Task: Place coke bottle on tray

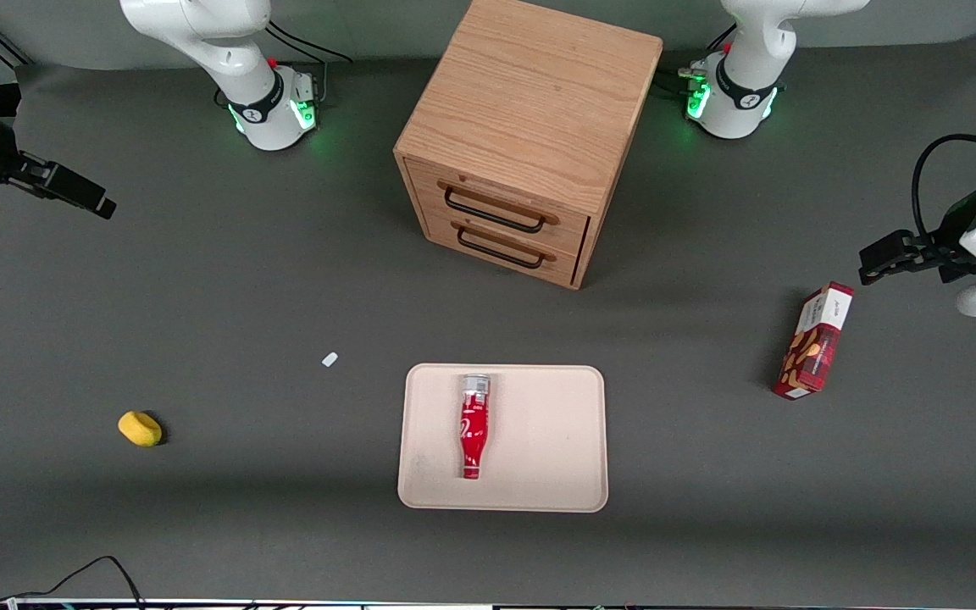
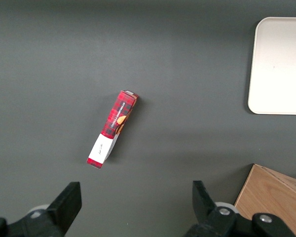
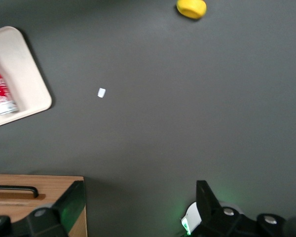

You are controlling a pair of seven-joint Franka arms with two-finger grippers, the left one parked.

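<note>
I see my gripper (image 1: 107, 206) empty with jaws apart, raised at the working arm's end of the table, well apart from the coke bottle (image 1: 474, 426), which lies flat on the tray (image 1: 551, 440).

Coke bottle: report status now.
Pincer open, empty, hanging above bare table toward working arm's end. Coke bottle lying flat on tray. Nothing in the way.

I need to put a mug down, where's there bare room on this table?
Bare table lies between the yellow object, the tray and the drawer cabinet, save a small white scrap. The coke bottle fills part of the tray. The open gripper hangs toward the working arm's end.
</note>
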